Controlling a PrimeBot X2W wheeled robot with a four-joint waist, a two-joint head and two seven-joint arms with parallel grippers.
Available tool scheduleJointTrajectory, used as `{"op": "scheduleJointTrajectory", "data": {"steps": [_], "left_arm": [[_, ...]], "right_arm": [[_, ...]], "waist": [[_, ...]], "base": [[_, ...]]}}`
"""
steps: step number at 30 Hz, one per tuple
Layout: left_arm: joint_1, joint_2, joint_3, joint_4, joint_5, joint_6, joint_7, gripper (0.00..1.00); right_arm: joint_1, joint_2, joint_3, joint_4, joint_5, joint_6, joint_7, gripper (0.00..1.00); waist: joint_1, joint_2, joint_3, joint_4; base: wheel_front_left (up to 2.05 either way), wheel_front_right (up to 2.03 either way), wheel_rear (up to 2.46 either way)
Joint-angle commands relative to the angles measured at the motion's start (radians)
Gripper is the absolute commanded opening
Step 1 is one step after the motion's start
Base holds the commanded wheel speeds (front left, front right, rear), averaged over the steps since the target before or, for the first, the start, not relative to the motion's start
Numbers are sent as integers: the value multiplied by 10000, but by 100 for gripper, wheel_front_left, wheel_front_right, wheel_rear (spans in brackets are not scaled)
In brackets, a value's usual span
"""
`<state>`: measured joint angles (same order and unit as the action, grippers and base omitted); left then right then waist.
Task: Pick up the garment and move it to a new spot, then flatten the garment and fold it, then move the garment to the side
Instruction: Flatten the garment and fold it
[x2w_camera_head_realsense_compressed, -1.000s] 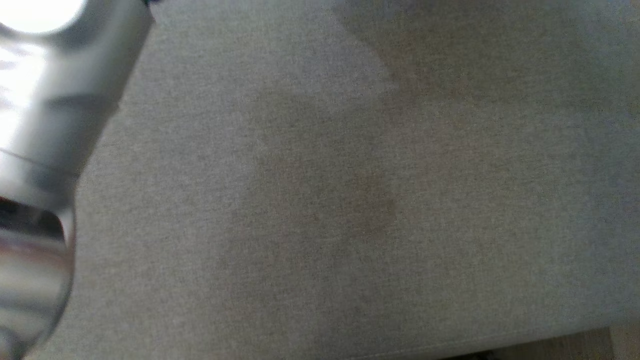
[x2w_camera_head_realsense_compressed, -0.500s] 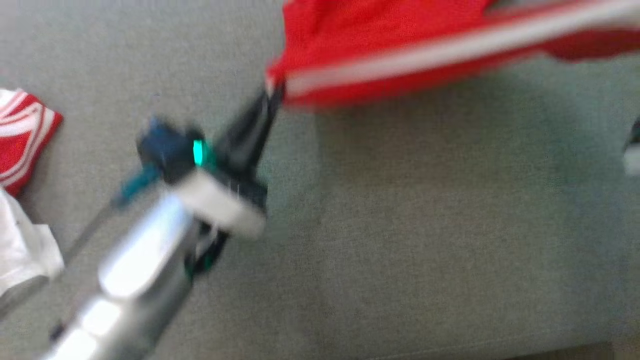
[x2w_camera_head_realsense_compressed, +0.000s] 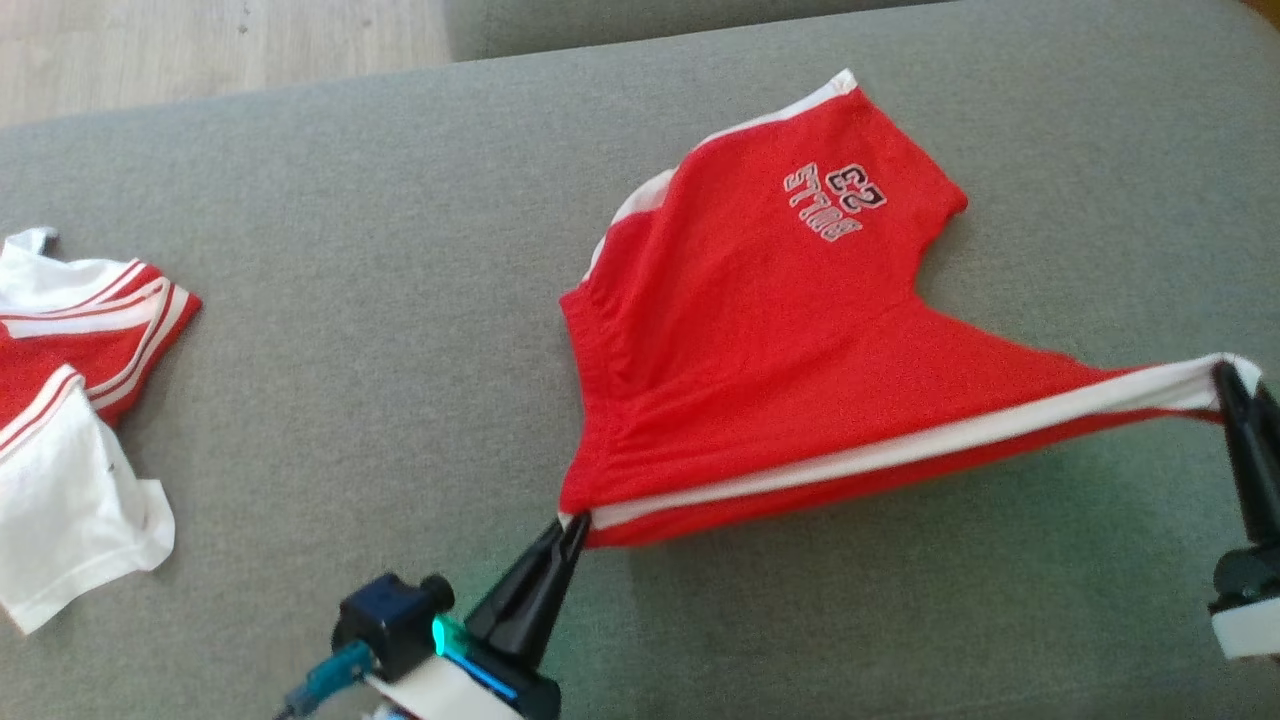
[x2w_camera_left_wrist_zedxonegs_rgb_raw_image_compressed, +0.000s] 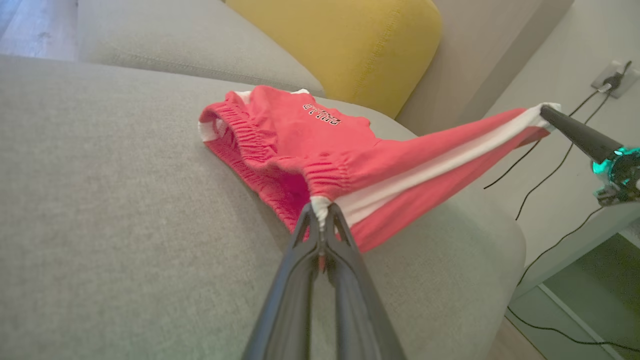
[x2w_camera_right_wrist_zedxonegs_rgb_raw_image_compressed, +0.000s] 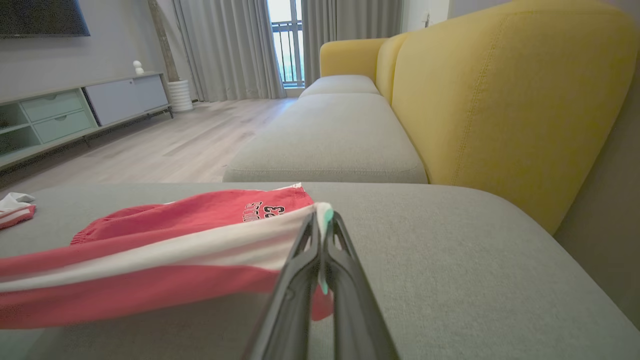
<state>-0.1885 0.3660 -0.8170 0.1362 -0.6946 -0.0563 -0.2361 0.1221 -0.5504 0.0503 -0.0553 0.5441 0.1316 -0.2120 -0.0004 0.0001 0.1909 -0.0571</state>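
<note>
The garment (x2w_camera_head_realsense_compressed: 760, 340) is a pair of red shorts with a white side stripe and a printed number; it also shows as the garment (x2w_camera_left_wrist_zedxonegs_rgb_raw_image_compressed: 300, 145) and the garment (x2w_camera_right_wrist_zedxonegs_rgb_raw_image_compressed: 165, 235). Its far part rests on the grey sofa seat (x2w_camera_head_realsense_compressed: 400, 350). My left gripper (x2w_camera_head_realsense_compressed: 572, 522) is shut on the waistband corner, as the left gripper (x2w_camera_left_wrist_zedxonegs_rgb_raw_image_compressed: 320, 207) shows close up. My right gripper (x2w_camera_head_realsense_compressed: 1228, 378) is shut on the leg-hem end of the stripe, seen too as the right gripper (x2w_camera_right_wrist_zedxonegs_rgb_raw_image_compressed: 322, 220). The striped edge is stretched taut and lifted between them.
A second red and white garment (x2w_camera_head_realsense_compressed: 80, 400) lies crumpled at the seat's left end. A yellow back cushion (x2w_camera_right_wrist_zedxonegs_rgb_raw_image_compressed: 500, 95) rises behind the seat. Wooden floor (x2w_camera_head_realsense_compressed: 200, 40) lies beyond the far edge; cables (x2w_camera_left_wrist_zedxonegs_rgb_raw_image_compressed: 555, 170) hang from a wall socket past the seat's end.
The head view has swung from bare sofa fabric onto the garment. Half a second ago the left gripper was shut on the shorts too, as it is now.
</note>
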Motion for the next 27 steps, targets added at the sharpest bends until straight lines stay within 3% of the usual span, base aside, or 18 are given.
{"op": "scheduleJointTrajectory", "data": {"steps": [1,7,13,20,27], "left_arm": [[-14,292,325,-470,-183,191,46,0],[163,-33,491,-1497,-946,409,457,0],[-749,-797,858,-1417,-2065,197,1072,0],[-2155,-1833,1444,-629,-3258,61,1612,0],[-3358,-2353,1738,318,-3794,51,2112,0]], "right_arm": [[26,-421,-147,-406,114,-9,80,0],[-363,-680,-193,-378,150,-9,695,0],[-1854,-906,-48,483,39,-9,1133,0],[-4384,-1229,1366,1684,268,-9,1793,0],[-6975,-1649,3044,3554,784,-9,1869,0]], "waist": [[4,-1,-56,-36],[4,-1,-73,240],[4,-1,584,749],[4,-1,1427,1202],[4,-1,1999,1664]], "base": [[0,0,0],[0,0,0],[0,0,0],[0,0,0],[0,0,0]]}}
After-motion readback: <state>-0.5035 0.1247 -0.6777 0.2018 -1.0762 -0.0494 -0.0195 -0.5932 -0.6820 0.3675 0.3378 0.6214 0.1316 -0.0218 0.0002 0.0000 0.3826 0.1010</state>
